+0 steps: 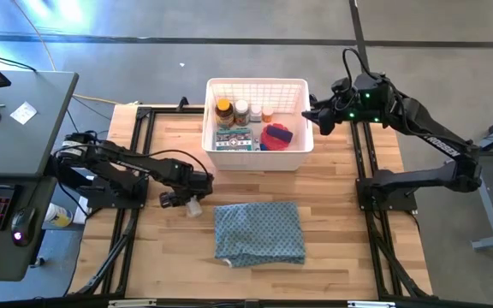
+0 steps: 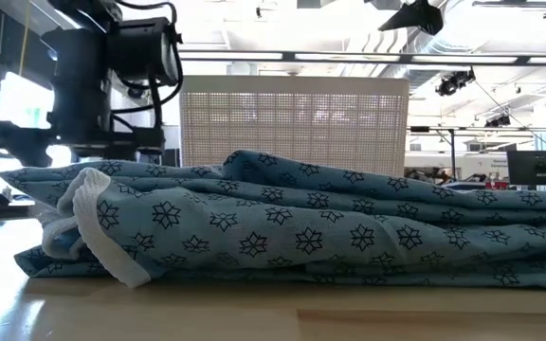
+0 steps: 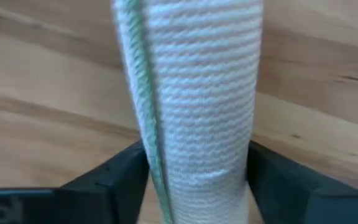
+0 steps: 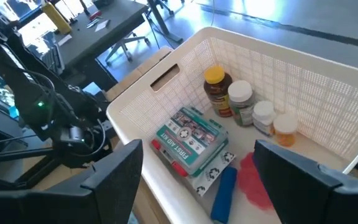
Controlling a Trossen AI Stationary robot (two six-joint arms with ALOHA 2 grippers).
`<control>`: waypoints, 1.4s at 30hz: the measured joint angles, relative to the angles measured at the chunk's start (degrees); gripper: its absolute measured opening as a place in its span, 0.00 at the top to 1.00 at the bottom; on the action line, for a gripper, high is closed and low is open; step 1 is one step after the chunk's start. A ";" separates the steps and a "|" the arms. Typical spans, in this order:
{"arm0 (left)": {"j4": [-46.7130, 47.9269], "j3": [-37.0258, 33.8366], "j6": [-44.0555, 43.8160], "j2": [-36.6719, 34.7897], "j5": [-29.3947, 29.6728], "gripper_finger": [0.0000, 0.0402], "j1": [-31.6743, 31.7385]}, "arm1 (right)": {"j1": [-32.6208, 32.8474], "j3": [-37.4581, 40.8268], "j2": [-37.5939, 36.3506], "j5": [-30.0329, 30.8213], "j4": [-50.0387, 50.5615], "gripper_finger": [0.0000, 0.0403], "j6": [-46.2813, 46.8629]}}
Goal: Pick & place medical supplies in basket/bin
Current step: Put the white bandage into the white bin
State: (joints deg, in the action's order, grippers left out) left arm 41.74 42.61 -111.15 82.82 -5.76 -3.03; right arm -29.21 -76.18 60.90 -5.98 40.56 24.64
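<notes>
White bandage roll [image 3: 194,118] stands between the fingers of the left gripper [image 1: 187,204], which hold it on the wooden table [image 1: 332,222]. At two o'clock, the right gripper [image 1: 313,111] hovers partly open beside the basket [image 1: 255,85].

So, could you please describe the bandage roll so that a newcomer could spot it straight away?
Start at the white basket at the table's far edge, then come toward the near edge to the blue patterned cloth. Just off the cloth's left far corner lies the bandage roll, between the left gripper's fingers. It is the only supply outside the basket: a small, white, ribbed cylinder.
</notes>
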 joint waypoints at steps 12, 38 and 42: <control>-4.66 4.07 5.01 -0.43 -1.49 0.68 -1.77 | 0.02 -0.02 -1.43 -4.24 -2.03 0.26 5.62; -4.23 60.22 50.17 -0.53 21.84 0.63 0.51 | 0.00 -0.04 -6.91 -1.83 -1.81 0.26 5.99; -5.70 60.46 53.94 0.20 21.28 0.63 7.98 | 0.00 -0.04 -6.91 -1.54 -1.81 0.26 6.28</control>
State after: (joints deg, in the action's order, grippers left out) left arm 36.04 103.07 -57.21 83.01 15.52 4.95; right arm -29.21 -76.23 54.00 -7.52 38.74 30.91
